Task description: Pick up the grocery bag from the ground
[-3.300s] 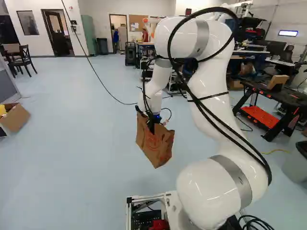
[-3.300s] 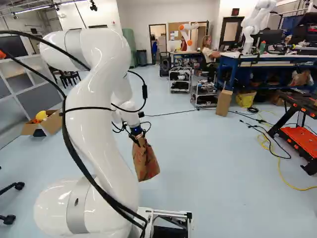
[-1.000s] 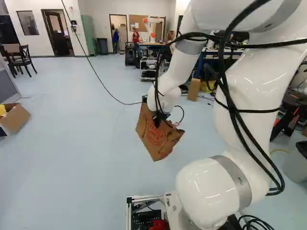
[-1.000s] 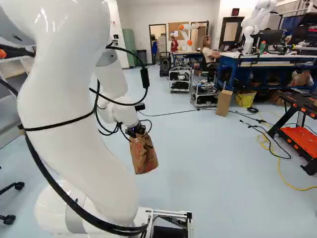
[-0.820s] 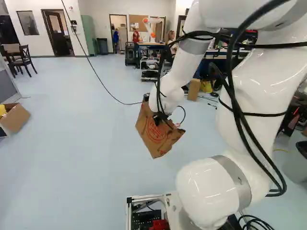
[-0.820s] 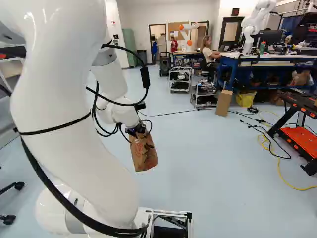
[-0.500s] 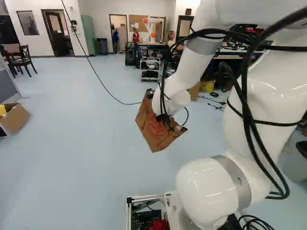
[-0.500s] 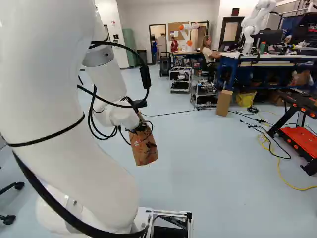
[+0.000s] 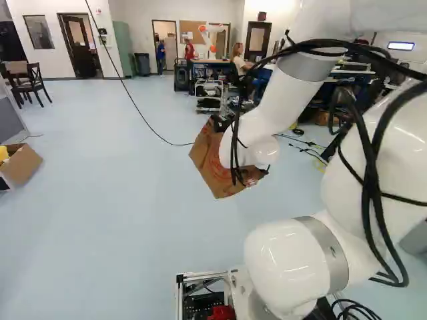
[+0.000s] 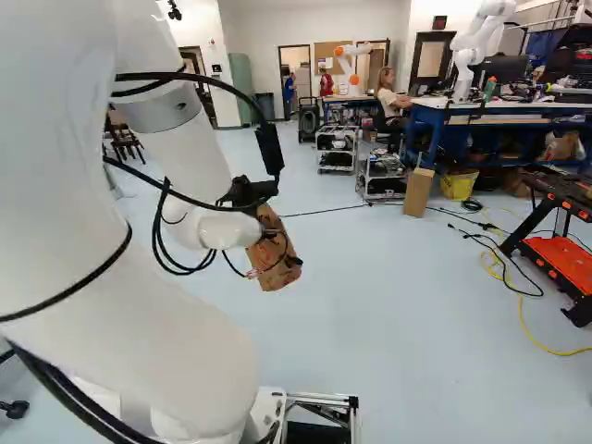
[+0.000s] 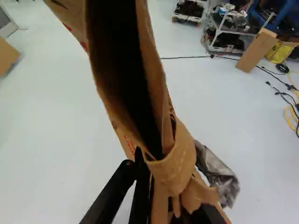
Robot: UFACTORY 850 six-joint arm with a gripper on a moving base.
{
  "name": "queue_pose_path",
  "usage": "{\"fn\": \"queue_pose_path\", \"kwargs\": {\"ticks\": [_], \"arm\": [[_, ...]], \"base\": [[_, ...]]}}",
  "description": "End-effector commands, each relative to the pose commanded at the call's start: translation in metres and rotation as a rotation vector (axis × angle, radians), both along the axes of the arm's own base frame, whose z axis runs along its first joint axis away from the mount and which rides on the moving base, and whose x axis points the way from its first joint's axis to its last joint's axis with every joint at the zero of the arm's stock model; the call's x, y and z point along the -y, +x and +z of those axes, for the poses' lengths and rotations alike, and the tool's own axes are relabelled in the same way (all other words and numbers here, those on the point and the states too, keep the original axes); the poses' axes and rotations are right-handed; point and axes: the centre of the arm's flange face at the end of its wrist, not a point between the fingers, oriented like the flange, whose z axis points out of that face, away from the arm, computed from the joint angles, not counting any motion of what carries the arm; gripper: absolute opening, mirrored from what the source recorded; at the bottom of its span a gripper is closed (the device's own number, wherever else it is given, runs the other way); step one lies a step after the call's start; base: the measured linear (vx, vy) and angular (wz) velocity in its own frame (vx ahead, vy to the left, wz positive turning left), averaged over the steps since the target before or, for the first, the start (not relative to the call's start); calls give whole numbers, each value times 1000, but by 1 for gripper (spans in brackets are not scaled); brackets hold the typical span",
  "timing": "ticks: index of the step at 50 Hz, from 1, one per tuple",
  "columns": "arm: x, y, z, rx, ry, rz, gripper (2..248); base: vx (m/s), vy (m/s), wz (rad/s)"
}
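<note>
Indeed, the jaws pinch the grocery bag [image 11: 177,163] between them, its paper also stretching ahead.

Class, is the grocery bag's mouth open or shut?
Open: in the wrist view, the grocery bag has its paper sides apart around a dark gap.

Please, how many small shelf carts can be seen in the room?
2, in the right base view: the nearer cart stands beside the upright cardboard box, the farther cart behind it to the left. More may be hidden behind the arm.
</note>
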Motion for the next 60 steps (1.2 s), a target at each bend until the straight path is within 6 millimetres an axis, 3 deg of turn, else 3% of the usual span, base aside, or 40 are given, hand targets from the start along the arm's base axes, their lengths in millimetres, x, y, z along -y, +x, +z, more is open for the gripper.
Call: {"fn": "queue_pose_path", "kwargs": {"ticks": [32,60], "arm": [[13,-36,9,206,32,-74,21],[18,-52,12,289,40,-105,21]], "base": [[0,0,0],[0,0,0]]}}
